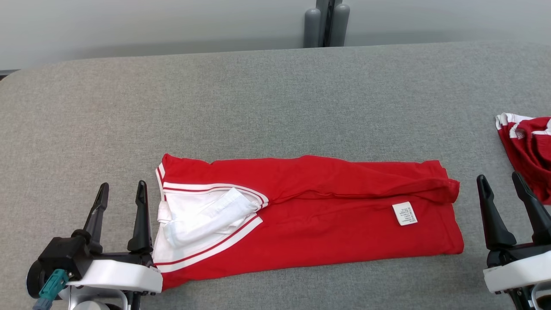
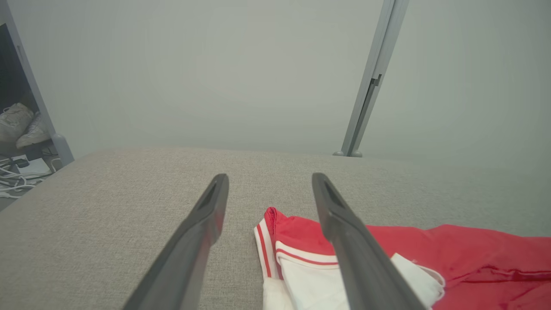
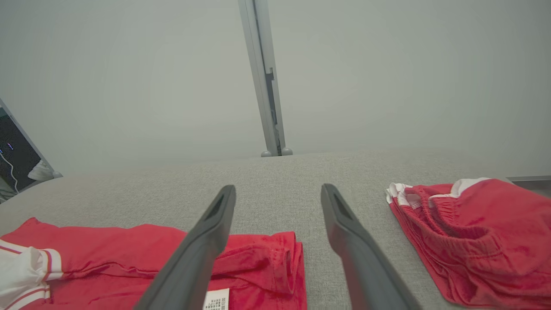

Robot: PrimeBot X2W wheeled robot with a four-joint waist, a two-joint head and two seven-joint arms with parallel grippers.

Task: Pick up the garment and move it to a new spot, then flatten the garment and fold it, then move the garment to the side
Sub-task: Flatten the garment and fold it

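**Left gripper and right gripper open at the ends of the red shirt**

We hold nothing; both sets of jaws stand spread wide. The shirt lies on the grey table as a long folded band, collar beside our left gripper, hem near our right. How many layers the far fold holds, we cannot quite tell. Pinch only the top layer and the fold may fall open. A second red garment close by our right gripper could get snagged.
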